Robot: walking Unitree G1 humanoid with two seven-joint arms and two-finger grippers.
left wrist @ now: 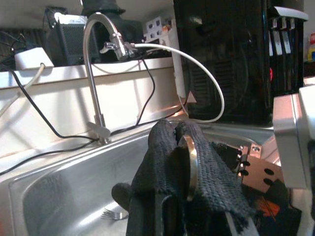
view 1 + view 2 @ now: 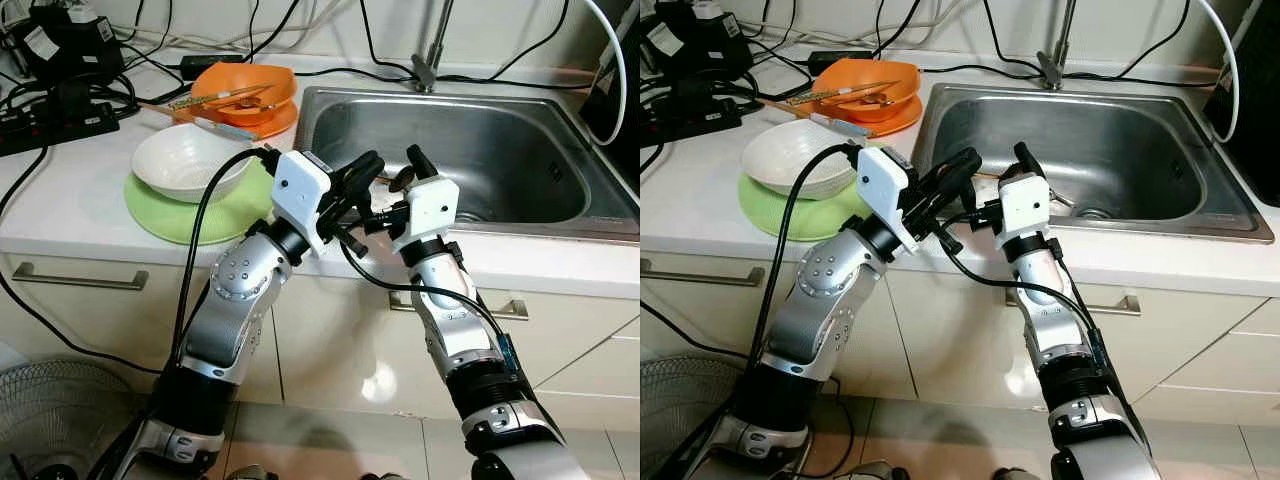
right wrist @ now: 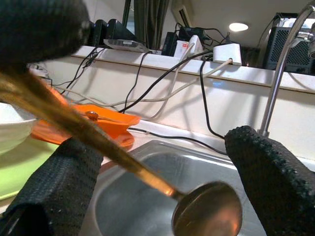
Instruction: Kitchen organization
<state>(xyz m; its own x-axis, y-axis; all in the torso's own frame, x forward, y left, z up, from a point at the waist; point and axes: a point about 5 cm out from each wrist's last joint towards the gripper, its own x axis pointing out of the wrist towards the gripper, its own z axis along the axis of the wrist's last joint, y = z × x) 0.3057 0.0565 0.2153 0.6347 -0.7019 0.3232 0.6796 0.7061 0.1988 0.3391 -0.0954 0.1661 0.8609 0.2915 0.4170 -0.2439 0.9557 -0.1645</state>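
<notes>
Black left fingers (image 1: 197,162) pinch a gold spoon (image 3: 206,216) at centre frame. The right fingers (image 3: 268,177) spread wide around its bowl, above the sink (image 2: 520,130).

The spoon's (image 3: 147,182) handle end is buried between the left gripper's (image 1: 183,162) fingers; the fork (image 1: 112,213) is half hidden.
</notes>
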